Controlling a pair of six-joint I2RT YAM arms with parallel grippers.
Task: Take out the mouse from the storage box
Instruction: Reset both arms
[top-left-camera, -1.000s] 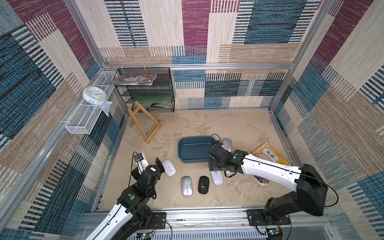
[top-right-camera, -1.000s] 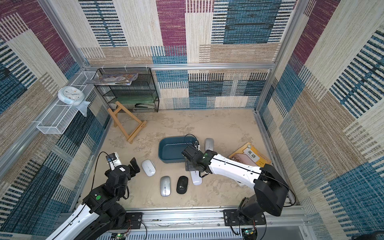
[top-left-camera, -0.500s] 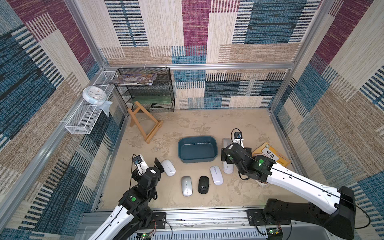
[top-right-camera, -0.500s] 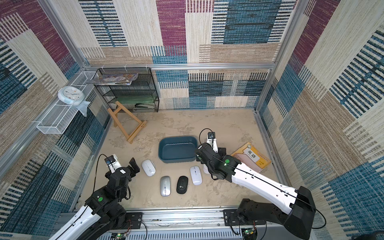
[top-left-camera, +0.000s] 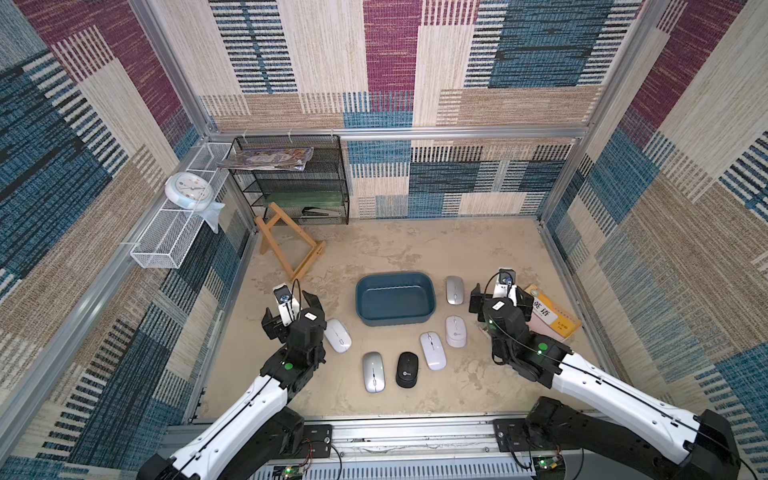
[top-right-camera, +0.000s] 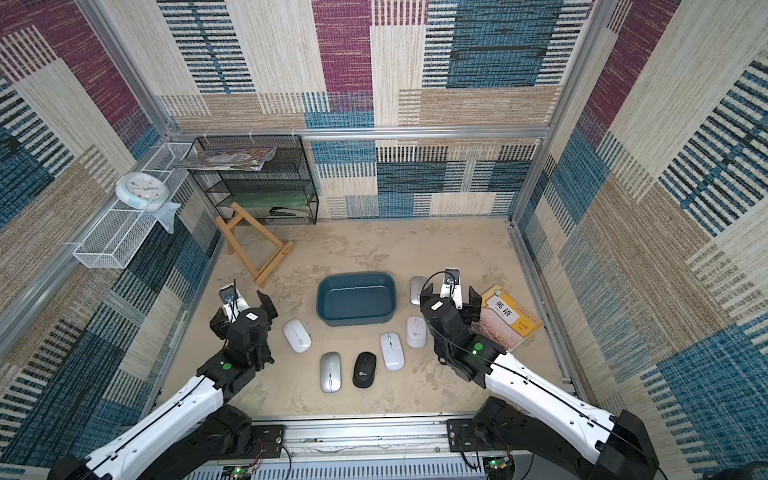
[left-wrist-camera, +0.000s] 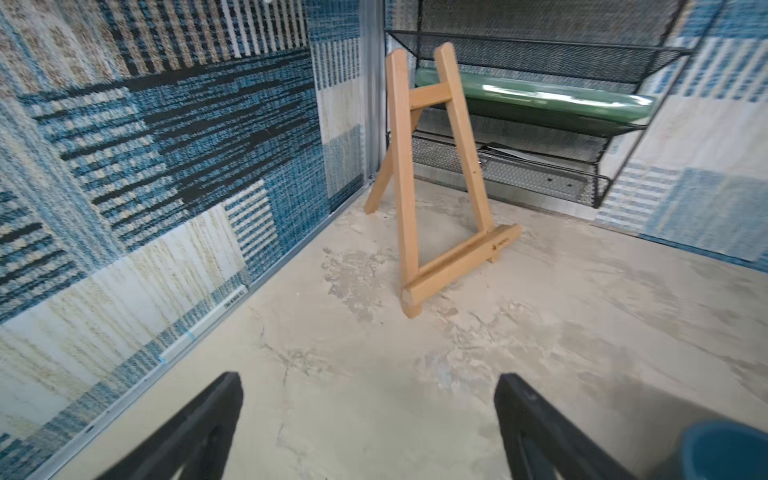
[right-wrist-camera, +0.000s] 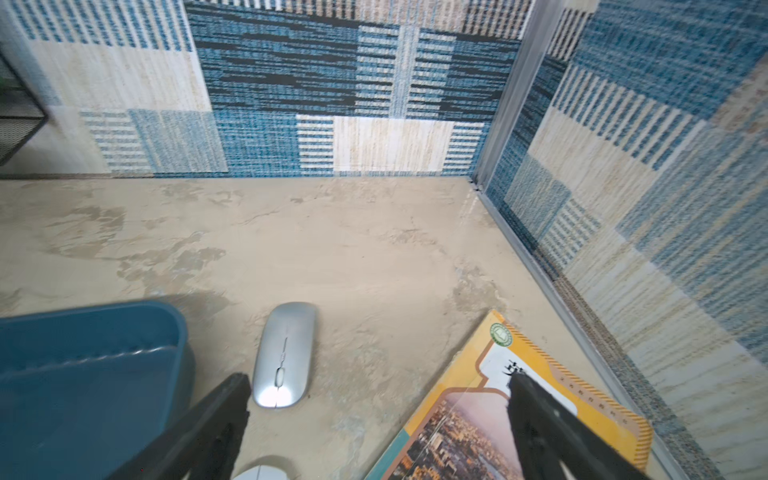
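Note:
The dark teal storage box (top-left-camera: 395, 297) (top-right-camera: 355, 297) sits mid-table with nothing in it. Several mice lie on the table around it: a silver mouse (top-left-camera: 454, 289) (right-wrist-camera: 284, 353) at its right side, a white mouse (top-left-camera: 455, 331) and another white mouse (top-left-camera: 432, 350) near its front right, and a black mouse (top-left-camera: 407, 369), a silver one (top-left-camera: 372, 371) and a white one (top-left-camera: 337, 335) in front. My right gripper (top-left-camera: 500, 297) (right-wrist-camera: 380, 380) is open and holds nothing, right of the box between the silver mouse and the book. My left gripper (top-left-camera: 289, 309) (left-wrist-camera: 370, 382) is open over bare table left of the box.
A yellow book (top-left-camera: 550, 316) (right-wrist-camera: 498, 415) lies by the right wall under my right gripper's outer finger. A wooden easel (top-left-camera: 291, 243) (left-wrist-camera: 436, 178) stands at the back left before a black mesh rack (top-left-camera: 291, 178). A white wire basket (top-left-camera: 174, 224) with a clock hangs on the left wall.
My right arm swung back from the box's right edge to the right, toward the book, and its jaws opened wide. A white mouse shows where the arm was. The left arm moved a little toward the back and up.

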